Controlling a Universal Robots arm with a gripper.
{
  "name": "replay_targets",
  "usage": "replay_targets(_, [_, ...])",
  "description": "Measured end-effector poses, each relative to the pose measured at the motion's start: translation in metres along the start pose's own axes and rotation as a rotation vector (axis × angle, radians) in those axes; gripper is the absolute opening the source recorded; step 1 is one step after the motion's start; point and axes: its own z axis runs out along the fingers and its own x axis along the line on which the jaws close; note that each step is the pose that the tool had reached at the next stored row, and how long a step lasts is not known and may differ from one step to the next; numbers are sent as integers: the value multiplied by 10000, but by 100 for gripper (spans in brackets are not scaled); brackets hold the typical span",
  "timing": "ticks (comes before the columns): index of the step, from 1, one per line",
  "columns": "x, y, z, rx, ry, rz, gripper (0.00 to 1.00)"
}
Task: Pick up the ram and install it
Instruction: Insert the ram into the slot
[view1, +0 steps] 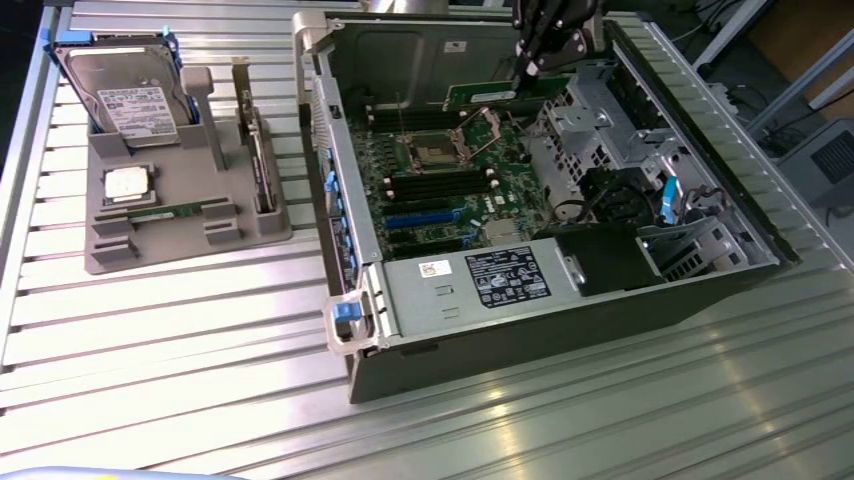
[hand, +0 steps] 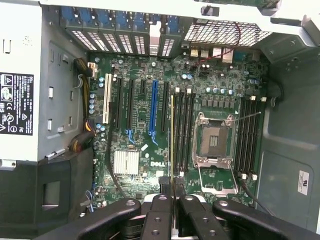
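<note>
My gripper (view1: 530, 68) hangs over the far end of the open computer case (view1: 534, 330) and is shut on the ram (view1: 483, 95), a thin green stick held level above the motherboard (view1: 447, 190). In the wrist view the ram (hand: 172, 140) shows edge-on as a narrow line running out from between the fingers of my gripper (hand: 172, 197). It lies over the black memory slots (hand: 183, 130) beside the empty CPU socket (hand: 214, 140). Whether it touches a slot I cannot tell.
A grey fixture tray (view1: 100, 255) at the exterior view's left carries a silver hard drive with blue rails (view1: 127, 95), an upright dark expansion card (view1: 254, 150) and a small chip (view1: 127, 185). Inside the case, the power supply (view1: 487, 285) and drive cage (view1: 601, 120) flank the board.
</note>
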Motion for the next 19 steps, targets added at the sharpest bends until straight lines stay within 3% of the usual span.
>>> replay_targets(19, [6, 0, 140, 0, 0, 0, 12])
